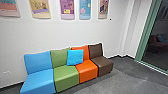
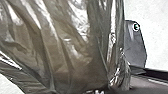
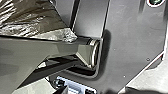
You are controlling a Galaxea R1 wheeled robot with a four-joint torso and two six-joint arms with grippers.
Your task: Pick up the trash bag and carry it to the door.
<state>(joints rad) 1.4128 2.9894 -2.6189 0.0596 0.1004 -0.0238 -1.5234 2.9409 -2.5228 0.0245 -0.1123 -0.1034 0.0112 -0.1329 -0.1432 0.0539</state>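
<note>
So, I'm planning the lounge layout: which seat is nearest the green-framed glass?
The brown seat, at one end; the orange seat, green seat and blue seat stand farther off.

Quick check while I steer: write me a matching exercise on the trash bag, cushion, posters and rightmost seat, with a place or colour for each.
1. Trash bag
2. Cushion
3. Posters
4. Rightmost seat

A. Bright blue
B. Brown, standing on the floor
C. On the wall
D. Close to the left wrist camera

Pairs: 1-D, 2-A, 3-C, 4-B
</note>
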